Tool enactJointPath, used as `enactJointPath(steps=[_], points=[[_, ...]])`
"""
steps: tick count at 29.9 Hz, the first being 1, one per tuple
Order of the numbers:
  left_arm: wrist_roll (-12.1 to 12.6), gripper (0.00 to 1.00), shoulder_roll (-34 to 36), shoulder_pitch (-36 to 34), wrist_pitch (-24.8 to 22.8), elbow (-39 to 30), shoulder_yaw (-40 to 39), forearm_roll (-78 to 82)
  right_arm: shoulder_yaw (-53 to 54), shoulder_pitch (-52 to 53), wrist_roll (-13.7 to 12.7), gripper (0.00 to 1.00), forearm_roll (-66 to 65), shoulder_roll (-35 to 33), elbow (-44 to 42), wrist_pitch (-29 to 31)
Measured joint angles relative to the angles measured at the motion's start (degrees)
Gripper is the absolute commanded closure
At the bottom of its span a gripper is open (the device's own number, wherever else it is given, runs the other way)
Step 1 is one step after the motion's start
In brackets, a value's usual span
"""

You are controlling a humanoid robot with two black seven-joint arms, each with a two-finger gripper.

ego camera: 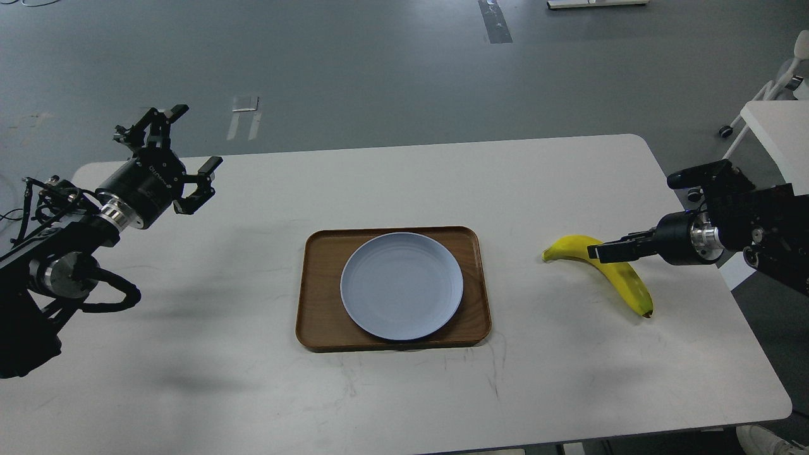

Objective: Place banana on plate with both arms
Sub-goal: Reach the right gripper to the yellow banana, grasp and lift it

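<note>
The yellow banana (626, 284) lies on the white table right of the tray, stem end towards the tray. The pale blue-grey plate (402, 285) sits empty on a brown wooden tray (316, 297) at mid-table. My left gripper (177, 142) hovers over the table's far left corner with its fingers spread open and empty. My right gripper (600, 251) reaches in from the right and its dark tip lies over the banana's middle. It is seen side-on, so its fingers cannot be told apart, and contact with the banana is unclear.
The table's right edge (746, 303) runs close beside the banana. A second white table (774, 126) and a wheeled stand are off to the far right. Grey floor lies beyond the table's far edge.
</note>
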Motion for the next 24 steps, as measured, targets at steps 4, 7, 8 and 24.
enactJointPath(steps=[4, 7, 8, 24], points=[[-0.1, 0.01, 0.1, 0.0, 0.0, 0.0, 0.0, 0.0, -1.7, -0.2, 0.0, 0.40, 0.0, 1.7, -0.7, -0.3], [-0.1, 0.01, 0.1, 0.0, 0.0, 0.0, 0.0, 0.0, -2.4, -0.4, 0.0, 0.81, 0.0, 1.9, -0.8, -0.6], [-0.1, 0.01, 0.1, 0.0, 0.0, 0.0, 0.0, 0.0, -2.9, -0.4, 0.0, 0.86, 0.0, 1.9, -0.8, -0.8], [-0.2, 0.01, 0.5, 0.0, 0.0, 0.0, -0.1, -0.1, -5.8, 4.0, 0.0, 1.00, 0.1, -2.0, 3.7, -3.6]])
